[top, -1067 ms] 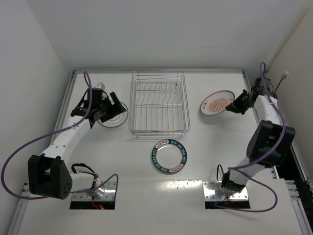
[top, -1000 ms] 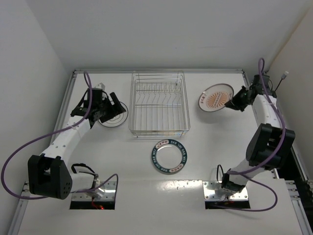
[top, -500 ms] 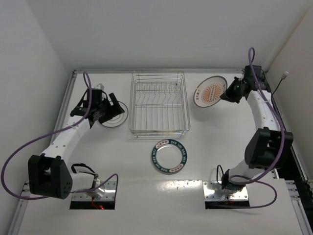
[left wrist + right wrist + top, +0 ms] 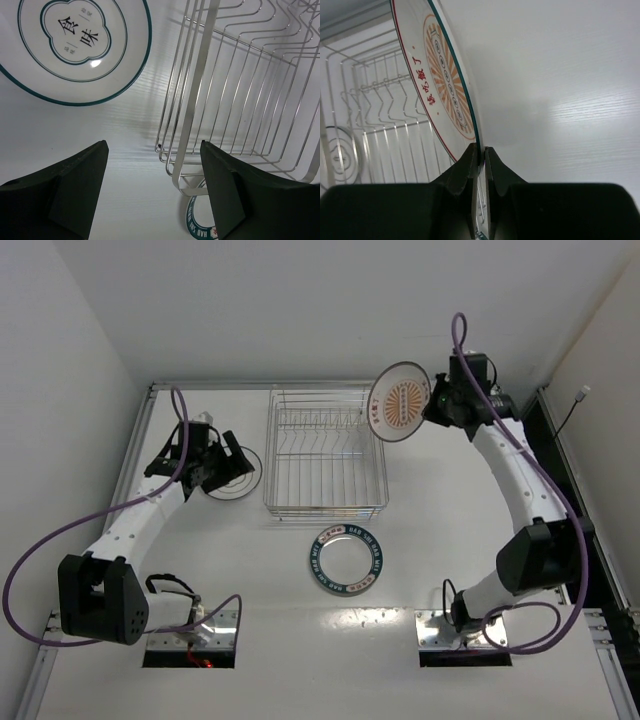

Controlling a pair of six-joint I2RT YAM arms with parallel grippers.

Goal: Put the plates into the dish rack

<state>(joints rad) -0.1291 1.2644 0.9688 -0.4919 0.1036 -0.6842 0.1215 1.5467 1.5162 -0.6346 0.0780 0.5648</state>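
Observation:
My right gripper [image 4: 432,406] is shut on the rim of the white plate with the orange-red pattern [image 4: 398,402] and holds it on edge in the air, over the dish rack's [image 4: 325,452] far right corner. In the right wrist view the plate [image 4: 437,85] stands in my fingers [image 4: 479,155] above the rack's wires [image 4: 380,100]. My left gripper [image 4: 232,458] is open over the white plate with thin dark rings [image 4: 236,477], left of the rack. That plate [image 4: 75,45] lies flat. The teal-rimmed lettered plate [image 4: 346,559] lies flat in front of the rack.
White walls close in the table on the left, back and right. The rack's wire side [image 4: 197,95] is close to my left fingers. The arm bases and cables sit at the near edge.
My right arm has lifted the orange-red plate from the right side of the table, up and left to the rack's far right corner, tilting it upright. The left arm has barely moved.

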